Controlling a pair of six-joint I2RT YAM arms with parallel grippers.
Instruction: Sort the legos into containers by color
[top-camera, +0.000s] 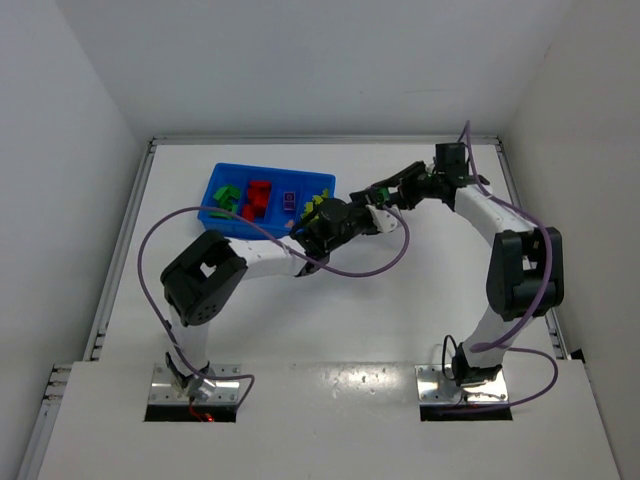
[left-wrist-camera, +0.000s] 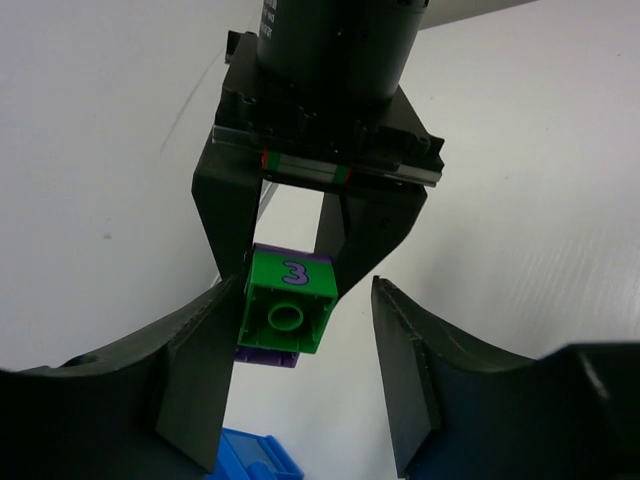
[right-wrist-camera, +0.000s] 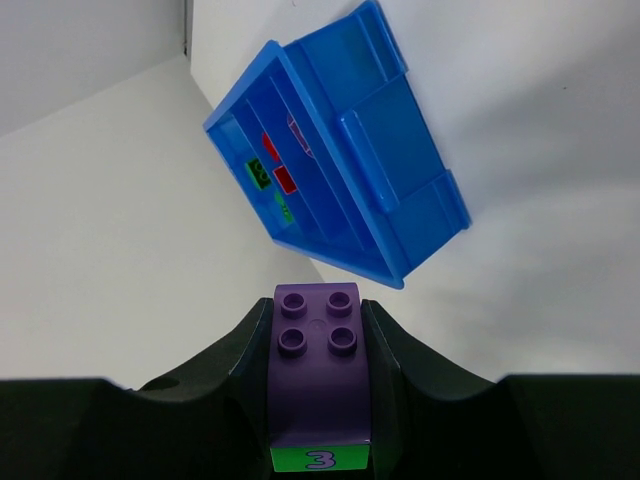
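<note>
A purple lego (right-wrist-camera: 318, 365) with a green brick marked "3" (left-wrist-camera: 288, 300) stuck to it is clamped in my right gripper (right-wrist-camera: 318, 310), which is shut on the purple part. This clump hangs above the table just right of the blue tray (top-camera: 270, 172). My left gripper (left-wrist-camera: 303, 295) faces it head-on, jaws open around the green brick; the left finger (left-wrist-camera: 195, 380) is at the brick's side and the right finger (left-wrist-camera: 415, 380) stands clear of it. Both grippers meet near the tray's right end, left gripper (top-camera: 333, 217) (top-camera: 368, 198) and right gripper.
The tray's compartments hold green legos (top-camera: 225, 197), red legos (top-camera: 258, 197), a purple piece (top-camera: 288, 200) and yellow-green bits (top-camera: 315, 207). White walls enclose the table. A purple cable loops from the left arm over the table's middle.
</note>
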